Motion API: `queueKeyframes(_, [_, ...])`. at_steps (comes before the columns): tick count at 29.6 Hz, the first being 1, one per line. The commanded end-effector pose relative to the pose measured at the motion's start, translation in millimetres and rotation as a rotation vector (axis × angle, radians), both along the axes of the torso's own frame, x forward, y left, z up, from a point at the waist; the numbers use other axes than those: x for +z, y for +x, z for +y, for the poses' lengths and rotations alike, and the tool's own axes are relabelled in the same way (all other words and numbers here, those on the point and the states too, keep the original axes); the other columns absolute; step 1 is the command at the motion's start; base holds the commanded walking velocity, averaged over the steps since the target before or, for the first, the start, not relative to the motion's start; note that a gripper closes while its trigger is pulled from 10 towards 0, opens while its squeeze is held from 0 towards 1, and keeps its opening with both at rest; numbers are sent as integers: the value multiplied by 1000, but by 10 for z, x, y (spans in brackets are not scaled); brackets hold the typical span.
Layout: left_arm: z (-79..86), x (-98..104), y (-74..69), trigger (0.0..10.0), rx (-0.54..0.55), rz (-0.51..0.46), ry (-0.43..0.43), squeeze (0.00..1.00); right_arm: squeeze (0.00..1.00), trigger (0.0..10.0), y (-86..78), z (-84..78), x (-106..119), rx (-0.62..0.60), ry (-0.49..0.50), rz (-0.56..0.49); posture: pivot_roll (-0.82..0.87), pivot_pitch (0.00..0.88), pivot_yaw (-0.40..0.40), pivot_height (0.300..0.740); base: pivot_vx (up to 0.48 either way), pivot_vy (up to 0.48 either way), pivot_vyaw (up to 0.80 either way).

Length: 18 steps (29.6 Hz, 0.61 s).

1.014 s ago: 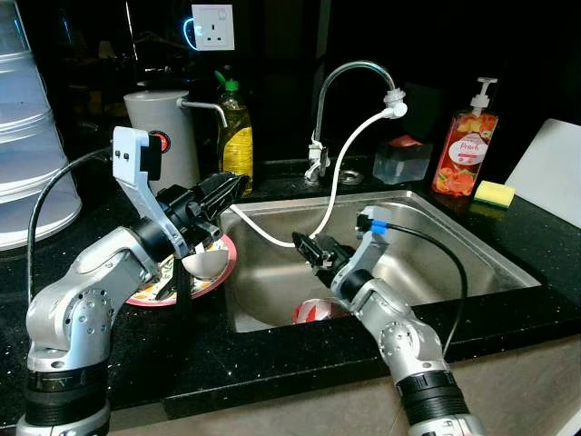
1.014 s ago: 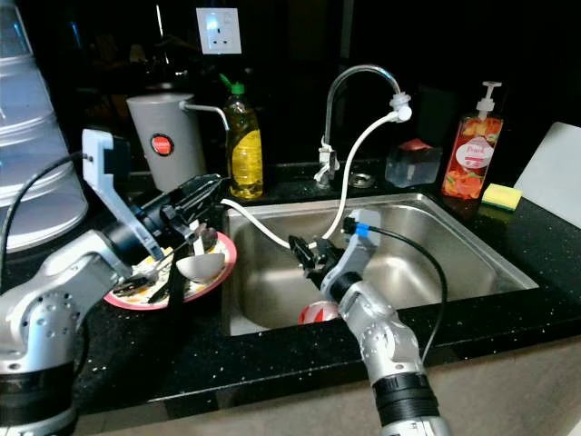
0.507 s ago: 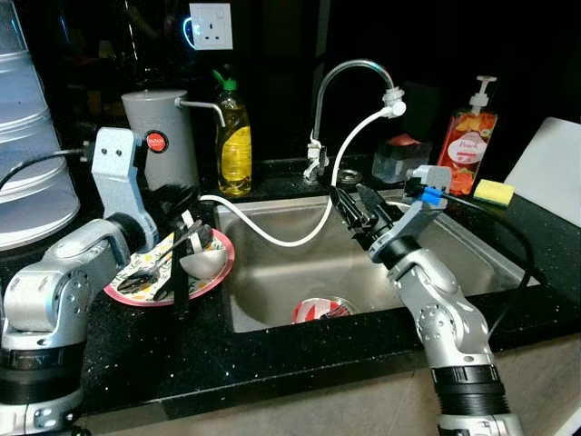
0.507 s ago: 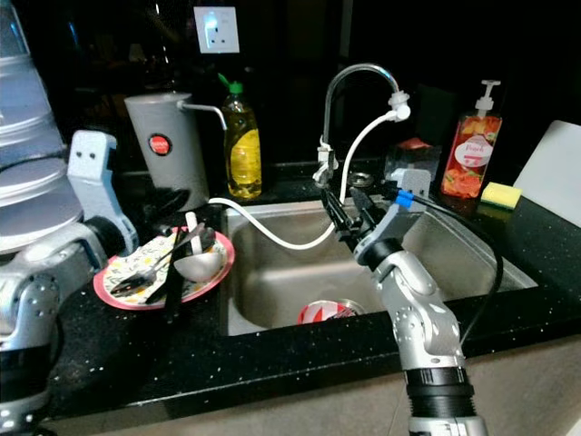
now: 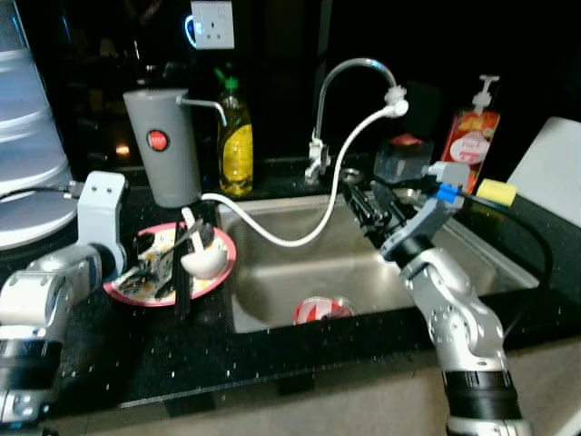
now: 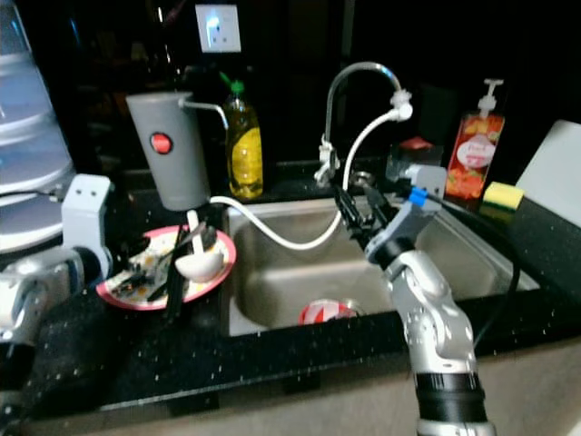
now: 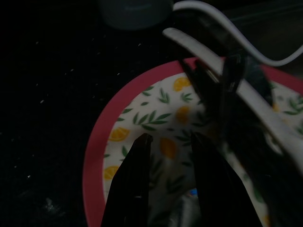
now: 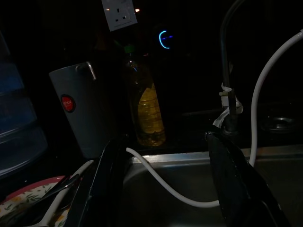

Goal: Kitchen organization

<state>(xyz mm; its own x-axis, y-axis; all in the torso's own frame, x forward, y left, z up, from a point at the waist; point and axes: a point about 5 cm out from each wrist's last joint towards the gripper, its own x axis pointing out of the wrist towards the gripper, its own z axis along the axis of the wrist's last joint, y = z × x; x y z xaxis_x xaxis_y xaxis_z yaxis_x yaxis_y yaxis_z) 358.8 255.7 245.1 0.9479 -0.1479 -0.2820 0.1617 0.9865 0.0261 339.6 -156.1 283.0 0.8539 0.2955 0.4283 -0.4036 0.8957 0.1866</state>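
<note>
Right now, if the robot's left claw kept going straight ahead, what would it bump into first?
Probably the plate. The left gripper hangs just over its lemon pattern with fingers slightly apart, aimed toward the dark utensils and the white spoon beyond. Depth is hard to judge.

right hand (image 5: 369, 202) risen from sink (image 5: 472, 250), left hand (image 7: 169, 182) withdrawn over plate (image 7: 97, 142)

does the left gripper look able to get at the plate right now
Probably yes. The left gripper hovers just above the pink-rimmed plate, jaws slightly apart, nothing between them and the near rim. Dark utensils and a white spoon crowd the far side, so the near rim is easiest.
</note>
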Motion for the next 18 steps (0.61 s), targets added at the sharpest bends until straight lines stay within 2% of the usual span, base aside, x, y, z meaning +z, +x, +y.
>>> queueKeyframes(1, [76,6,49,10000,6,12,34,0,0,10000,-20,5,29,1,-3,-4,-41,51,-33,740,0,0,0])
queueKeyframes(5, [53,5,89,10000,-33,22,10,0,0,10000,-23,-2,26,-2,-2,-3,-45,47,-27,740,0,0,0])
queueKeyframes(12, [-21,-24,178,10000,-173,66,25,0,0,10000,-47,-36,24,-18,3,-2,-61,54,-16,740,0,0,0])
queueKeyframes(18, [43,-38,215,10000,-174,90,68,0,0,10000,-55,-53,11,-24,5,4,-57,53,-16,740,0,0,0])
